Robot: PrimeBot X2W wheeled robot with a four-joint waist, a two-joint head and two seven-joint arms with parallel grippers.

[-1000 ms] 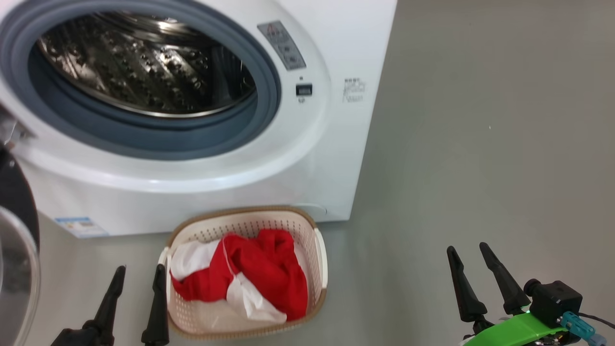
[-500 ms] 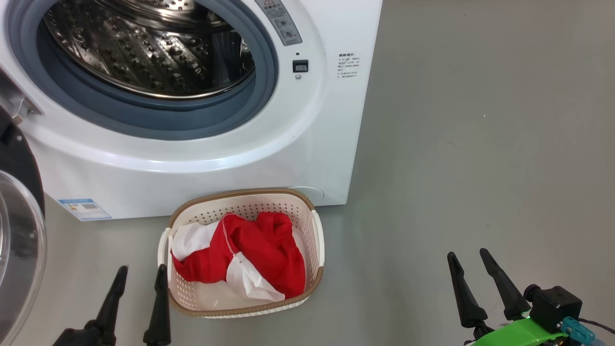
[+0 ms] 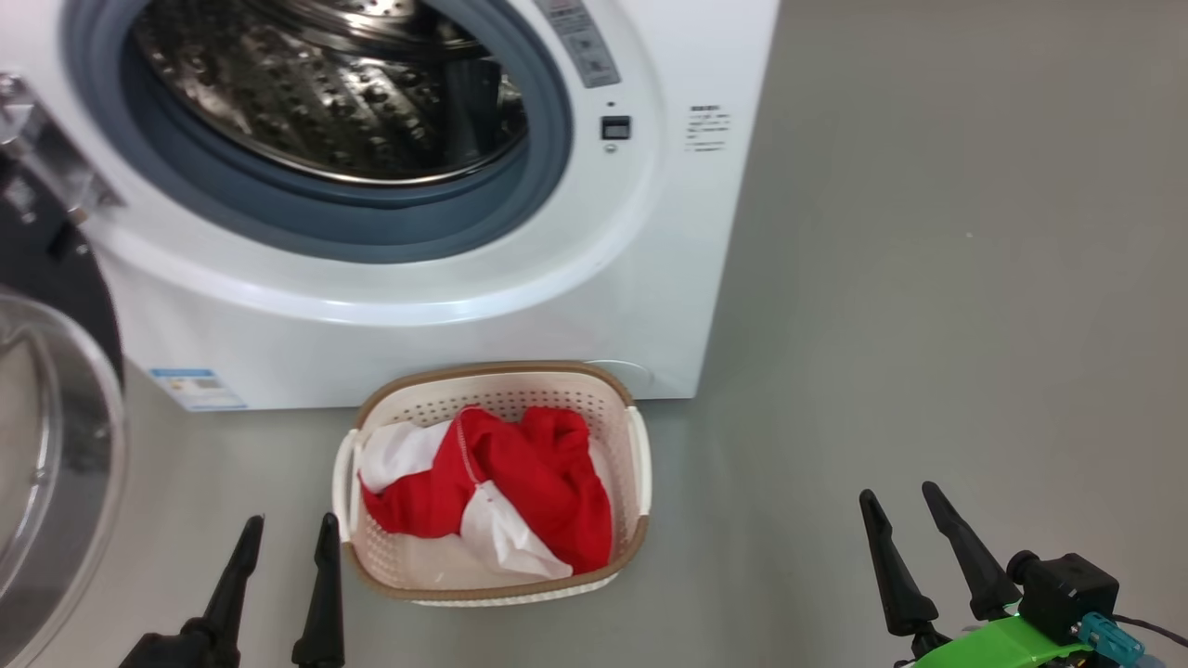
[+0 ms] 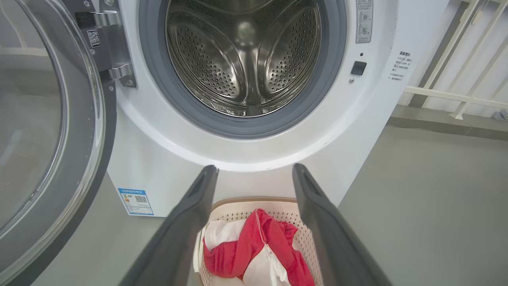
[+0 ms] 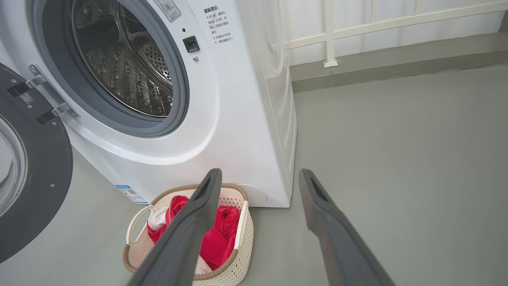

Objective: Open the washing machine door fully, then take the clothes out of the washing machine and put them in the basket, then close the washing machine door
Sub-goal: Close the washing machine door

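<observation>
The white washing machine [image 3: 464,306] stands with its door [image 3: 46,445] swung wide open to the left; the steel drum [image 4: 246,59] looks bare inside. On the floor in front sits the cream basket [image 3: 497,589] holding the red and white clothes [image 3: 520,482]. My left gripper [image 3: 288,533] is open just left of the basket, fingers apart with nothing between them. Far to the right over bare floor, my right gripper [image 3: 898,501] is open and holds nothing. The door's black rim [image 5: 43,178] and glass bowl [image 4: 27,131] also appear in the wrist views.
Grey floor [image 3: 928,278] stretches to the right of the machine. A white railing [image 5: 357,28] and a low grey kerb [image 5: 397,63] run behind it. A blue sticker [image 3: 198,388] marks the machine's lower front.
The whole head view has shifted, so the camera moved: machine and basket now sit slightly further right. Both grippers stay open in the same low positions; the clothes lie unchanged in the basket.
</observation>
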